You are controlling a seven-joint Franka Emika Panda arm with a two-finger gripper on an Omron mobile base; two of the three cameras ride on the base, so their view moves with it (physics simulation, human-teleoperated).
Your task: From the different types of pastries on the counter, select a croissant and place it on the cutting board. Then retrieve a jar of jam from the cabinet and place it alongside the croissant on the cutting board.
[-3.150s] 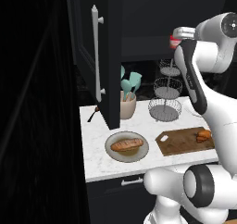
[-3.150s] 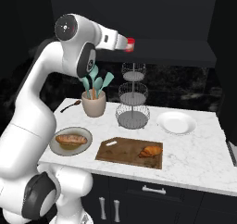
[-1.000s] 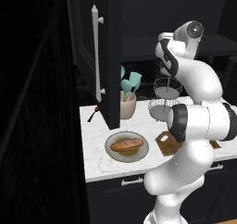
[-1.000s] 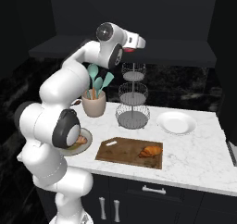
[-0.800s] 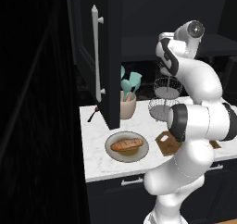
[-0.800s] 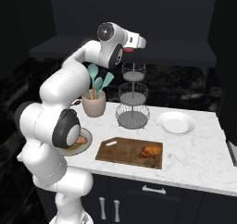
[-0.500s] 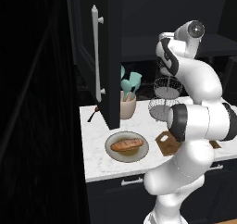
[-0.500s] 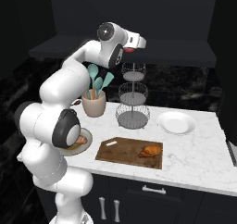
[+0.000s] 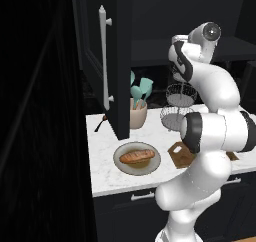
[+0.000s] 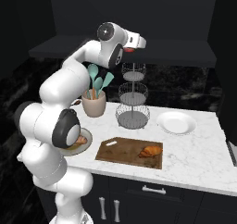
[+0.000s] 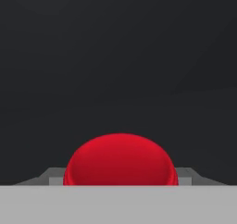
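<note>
Holding the jar of jam (image 11: 120,159) between its fingers, your gripper (image 10: 139,44) sits high by the cabinet (image 10: 139,19). Directly below it stands a wire tiered stand (image 10: 133,98); lower, nearer you, the croissant (image 10: 151,151) lies on the cutting board (image 10: 118,152), with bare board beside it.

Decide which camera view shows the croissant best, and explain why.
The right base view: the croissant lies in plain sight on the cutting board. In the left base view the arm hides that part of the board. The hand view faces the red jar instead.
</note>
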